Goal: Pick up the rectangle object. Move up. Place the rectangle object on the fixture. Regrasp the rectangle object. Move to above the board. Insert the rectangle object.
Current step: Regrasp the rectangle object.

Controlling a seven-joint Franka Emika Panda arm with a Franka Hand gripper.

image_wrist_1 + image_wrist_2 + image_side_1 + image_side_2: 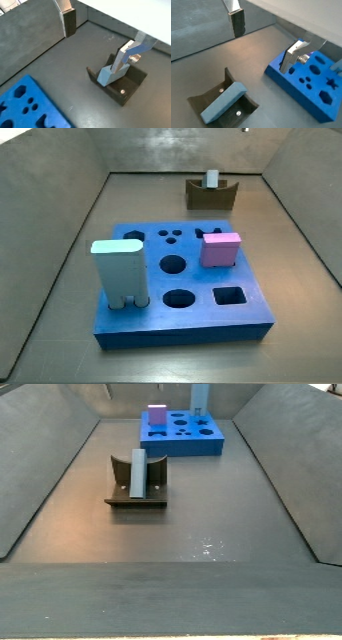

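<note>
The rectangle object (107, 75) (224, 101) (211, 179) (138, 473) is a pale blue slab standing on edge in the dip of the dark fixture (128, 86) (250, 107) (201, 196) (134, 502). The bright blue board (27, 105) (298, 87) (147, 313) (187, 446) lies apart from the fixture on the grey floor. My gripper (93, 50) (262, 52) shows only in the wrist views, well above the floor. It is open, with its silver fingers (69, 22) (236, 22) wide apart and only bare floor between them. Neither side view shows it near the slab.
A pink cube (221, 250) (156, 414) and a tall pale blue round-topped block (118, 273) (199, 396) stand in the board. Sloping grey walls (54, 238) (40, 474) enclose the floor on all sides.
</note>
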